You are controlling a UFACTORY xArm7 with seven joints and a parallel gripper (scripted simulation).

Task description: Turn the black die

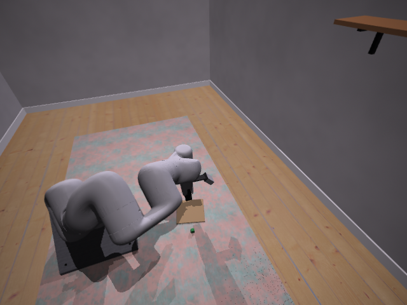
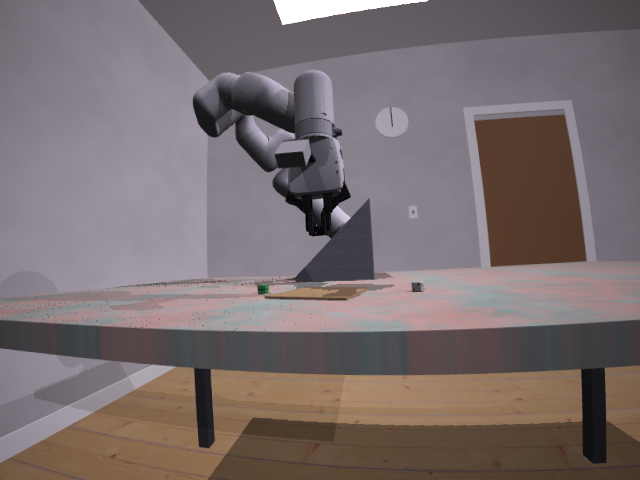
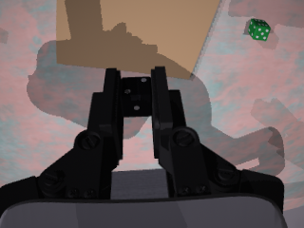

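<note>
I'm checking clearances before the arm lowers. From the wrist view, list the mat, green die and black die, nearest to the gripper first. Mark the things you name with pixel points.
1. Black die (image 3: 137,99), between the fingertips.
2. Mat (image 1: 194,215) (image 2: 315,294) (image 3: 176,28), just beyond them in view.
3. Green die (image 1: 192,230) (image 2: 263,289) (image 3: 259,29), upper right.

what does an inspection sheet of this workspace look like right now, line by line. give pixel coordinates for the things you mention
surface: table (image 1: 138,141) (image 2: 465,304), mottled pink and teal; a tan square mat (image 1: 190,215) (image 2: 320,293) (image 3: 142,28) lies flat on it
job's things: black die (image 3: 137,97) between the fingers, raised above the table; white die (image 2: 417,286) on the table, off the mat
clutter: green die (image 1: 192,230) (image 2: 263,288) (image 3: 259,29), beside the mat
grippers: one gripper (image 1: 188,199) (image 2: 317,232) (image 3: 136,86), closed on the black die
cables: nothing seen
surroundings: grey walls, wall clock (image 2: 391,122), brown door (image 2: 532,191), wooden shelf (image 1: 374,24)
</note>
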